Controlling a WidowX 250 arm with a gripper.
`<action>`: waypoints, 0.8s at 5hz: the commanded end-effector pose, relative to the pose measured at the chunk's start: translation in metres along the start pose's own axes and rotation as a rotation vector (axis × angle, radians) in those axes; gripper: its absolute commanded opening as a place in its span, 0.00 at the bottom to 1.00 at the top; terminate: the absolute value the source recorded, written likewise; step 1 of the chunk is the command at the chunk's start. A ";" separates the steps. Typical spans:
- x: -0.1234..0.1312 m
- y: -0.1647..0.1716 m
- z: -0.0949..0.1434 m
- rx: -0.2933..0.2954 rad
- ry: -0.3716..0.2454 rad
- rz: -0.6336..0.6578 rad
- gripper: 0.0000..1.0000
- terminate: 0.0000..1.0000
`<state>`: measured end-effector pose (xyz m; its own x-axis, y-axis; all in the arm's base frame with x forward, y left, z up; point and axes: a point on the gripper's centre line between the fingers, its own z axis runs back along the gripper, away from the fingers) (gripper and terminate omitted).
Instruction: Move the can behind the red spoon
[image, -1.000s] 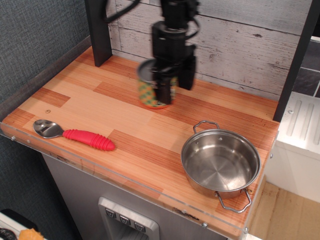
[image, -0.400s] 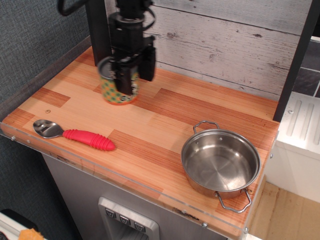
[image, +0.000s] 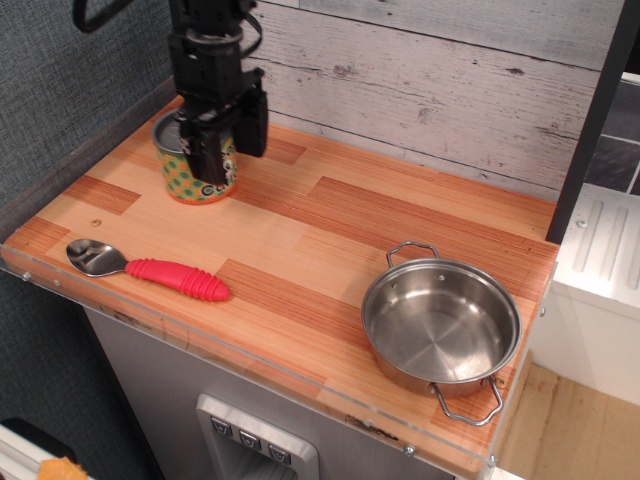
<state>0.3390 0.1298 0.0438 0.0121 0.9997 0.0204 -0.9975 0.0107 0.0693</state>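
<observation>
The can (image: 183, 173), orange label with green dots and a grey lid, is at the back left of the wooden table, on its surface. My gripper (image: 205, 150) comes down from above and is open against the can, its black fingers covering part of the label. The red spoon (image: 148, 268) lies near the front left edge, metal bowl to the left, red ribbed handle pointing right. The can is behind the spoon, toward the wall.
A steel two-handled pot (image: 441, 325) stands at the front right. A black post (image: 190, 60) rises at the back left behind my arm. A plank wall (image: 450, 80) closes the back. The table's front edge (image: 250, 365) has a clear plastic lip.
My gripper has pushed the can from the back middle of the table leftward to the back left, behind the spoon. Spoon and pot have not moved.
</observation>
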 end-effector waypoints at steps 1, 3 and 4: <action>0.016 0.004 0.018 -0.031 -0.023 0.009 1.00 0.00; -0.020 -0.011 0.037 -0.060 -0.042 -0.111 1.00 0.00; -0.046 -0.015 0.048 -0.070 -0.096 -0.244 1.00 0.00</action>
<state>0.3561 0.0746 0.0621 0.2690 0.9599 0.0785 -0.9620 0.2640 0.0693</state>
